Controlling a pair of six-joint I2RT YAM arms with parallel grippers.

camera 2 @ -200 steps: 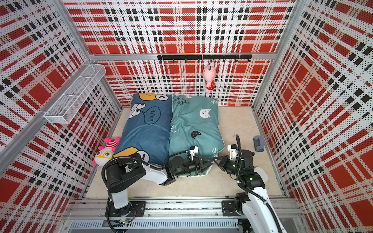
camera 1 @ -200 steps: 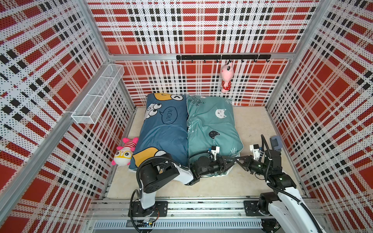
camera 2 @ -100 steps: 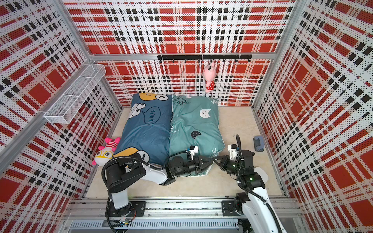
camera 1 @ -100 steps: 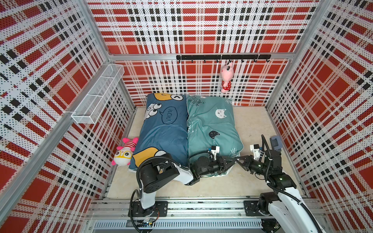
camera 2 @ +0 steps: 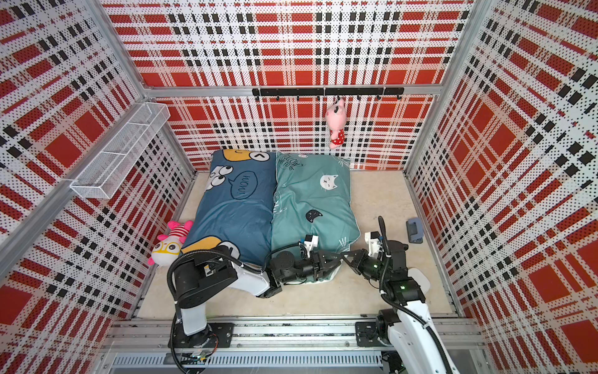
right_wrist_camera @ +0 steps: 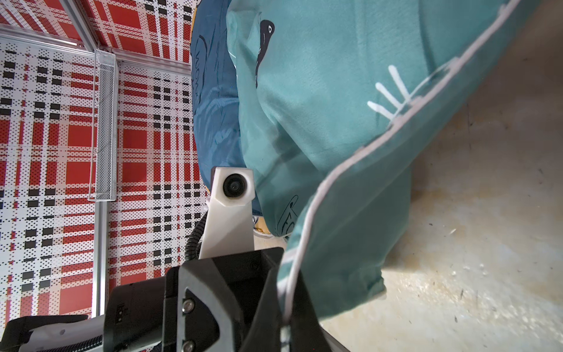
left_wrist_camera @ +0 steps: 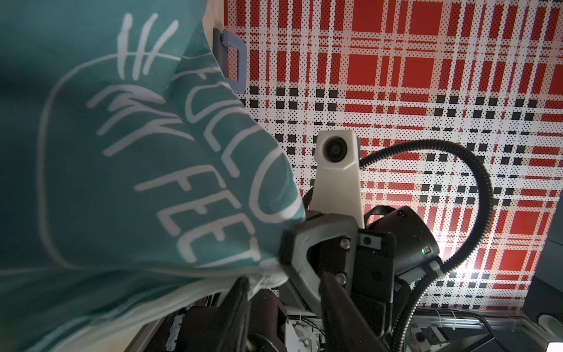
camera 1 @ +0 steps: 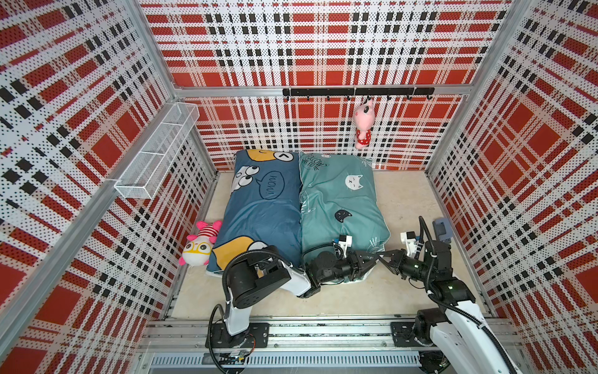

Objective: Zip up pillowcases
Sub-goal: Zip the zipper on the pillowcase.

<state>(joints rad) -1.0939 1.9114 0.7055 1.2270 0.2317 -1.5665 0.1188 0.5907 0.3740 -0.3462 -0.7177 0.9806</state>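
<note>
Barely anything has shifted. The right gripper (camera 1: 386,257) stays clamped on the white-piped corner of the teal pillowcase (camera 1: 339,200) — the left gripper (camera 1: 369,261) stands part-open beside it, seemingly touching the hem.

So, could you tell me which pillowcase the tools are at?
The teal pillowcase with cat faces: both the left tool and right tool meet at its near corner; the dark blue pillowcase has neither.

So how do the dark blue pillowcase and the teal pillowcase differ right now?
The dark blue pillowcase shows yellow cartoon faces and a speech bubble; the teal pillowcase shows cat faces. The right gripper pinches the teal pillowcase's piped near corner; no gripper holds the dark blue pillowcase. Both lie side by side, touching.
</note>
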